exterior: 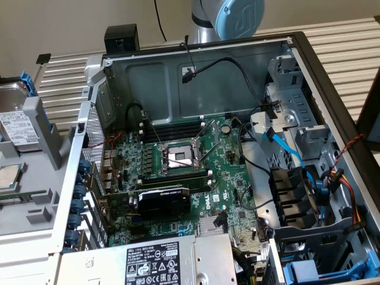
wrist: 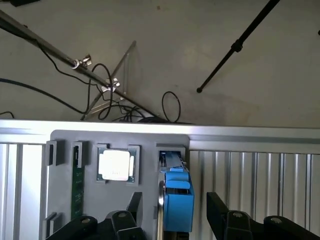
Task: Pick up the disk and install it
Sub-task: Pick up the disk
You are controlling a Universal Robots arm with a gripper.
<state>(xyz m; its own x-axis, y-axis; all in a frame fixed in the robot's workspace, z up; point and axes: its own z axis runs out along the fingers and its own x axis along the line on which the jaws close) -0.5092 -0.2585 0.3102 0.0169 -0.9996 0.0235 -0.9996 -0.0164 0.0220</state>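
Observation:
The disk (exterior: 13, 126) is a silver drive with a white label in a blue carrier. It stands on edge in a slot of the grey holder (exterior: 37, 221) at the exterior view's left, outside the computer case. In the wrist view, the disk's blue carrier (wrist: 178, 200) lies between my black fingers (wrist: 136, 204). My gripper (wrist: 175, 204) is open and straddles the disk, with a gap on each side. Part of my arm (exterior: 237, 16) shows behind the case.
The open computer case (exterior: 196, 148) holds the motherboard, cables and a grey power-supply box (exterior: 160, 261). Drive cages (exterior: 297, 133) line its right side in the exterior view. The holder (wrist: 120, 137) also carries a square processor chip (wrist: 116, 165) and a green memory stick (wrist: 76, 182).

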